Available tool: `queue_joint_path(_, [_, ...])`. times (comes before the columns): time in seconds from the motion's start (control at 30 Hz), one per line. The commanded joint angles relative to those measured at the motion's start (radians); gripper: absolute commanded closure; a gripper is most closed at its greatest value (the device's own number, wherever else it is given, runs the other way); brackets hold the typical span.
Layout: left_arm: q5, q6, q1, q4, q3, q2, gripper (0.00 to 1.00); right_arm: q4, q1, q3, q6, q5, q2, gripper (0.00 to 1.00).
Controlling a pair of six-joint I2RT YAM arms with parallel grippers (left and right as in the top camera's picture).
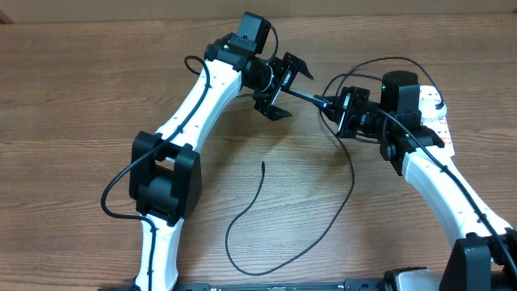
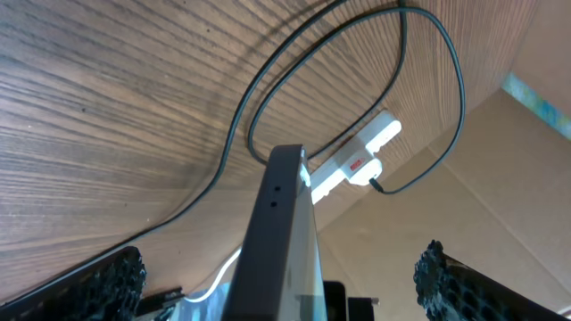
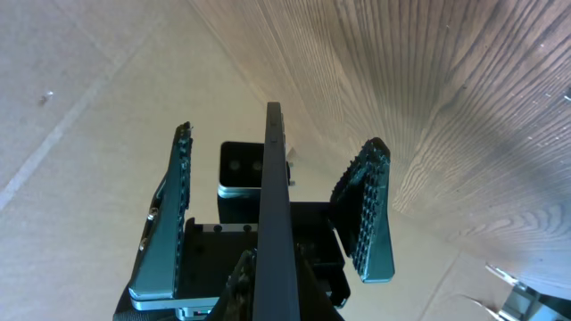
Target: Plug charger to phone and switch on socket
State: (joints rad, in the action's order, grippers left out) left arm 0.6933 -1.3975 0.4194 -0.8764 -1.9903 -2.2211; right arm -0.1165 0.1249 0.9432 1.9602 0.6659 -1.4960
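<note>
- The right pincer [image 1: 338, 107] was pressed together on one end of the phone [image 1: 307, 97], holding it edge-on above the tabletop [image 1: 81, 97].
- The left pincer [image 1: 279, 87] stood spread wide, its fingers [image 3: 370, 214] on either side of the phone's other end, apart from it.
- The black cable [image 1: 228, 241] lay in a loose loop on the tabletop, with its connector tip [image 1: 262, 166] free, below the phone.
- The white power strip [image 2: 357, 160] lay beyond, partly hidden under the right arm.
</note>
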Motion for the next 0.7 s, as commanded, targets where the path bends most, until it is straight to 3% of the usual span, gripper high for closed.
queue_joint_path(0.0, [-0.041,-0.018,0.013,0.0,-0.024,0.042,0.0,0.018,0.006,0.027,0.008,0.024,0.008,0.96])
queue_joint_path(0.57, [-0.051,-0.021,0.013,0.0,-0.024,0.042,0.01,0.019,0.006,0.027,0.052,0.009,0.008,0.96])
queue_joint_path(0.67, [-0.051,-0.021,0.013,0.0,-0.024,0.042,0.11,0.018,0.006,0.027,0.051,0.009,0.008,0.96])
